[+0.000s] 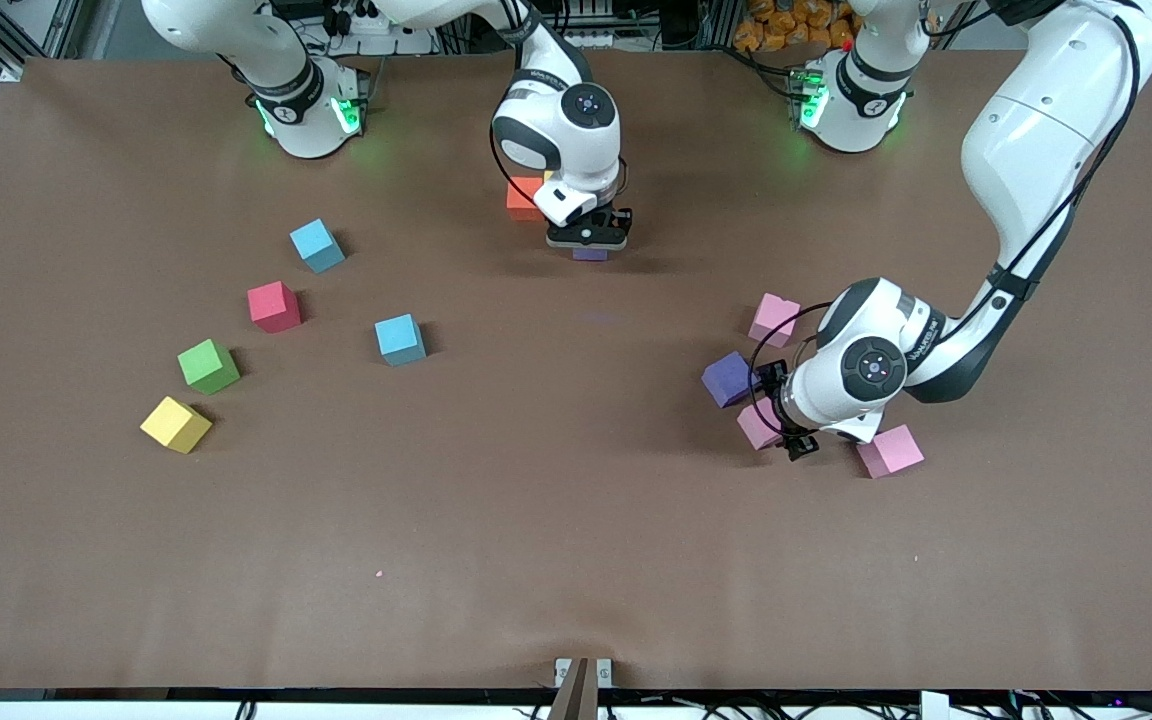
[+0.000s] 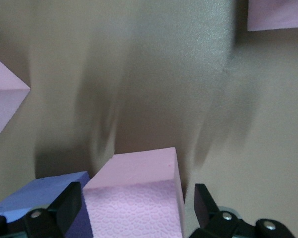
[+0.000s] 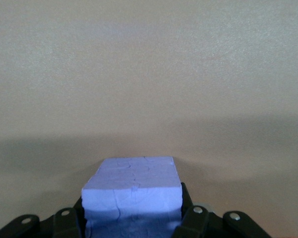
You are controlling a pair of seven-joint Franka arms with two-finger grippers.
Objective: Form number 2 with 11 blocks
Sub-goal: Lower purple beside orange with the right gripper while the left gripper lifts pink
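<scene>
Pink block [image 2: 139, 198] between wide left pincer [image 2: 139, 208]; right pincer [image 3: 134, 218] low, flanking purple block [image 3: 133, 191]

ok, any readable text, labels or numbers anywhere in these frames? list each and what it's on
Right arm link above the right gripper: a line of print, too small to read.
Left arm wrist beside the left gripper: a line of print, too small to read.
Blocks, e.g. the purple cube and the pink cube: no print.
Table: no print.
Nothing legible in any view.
</scene>
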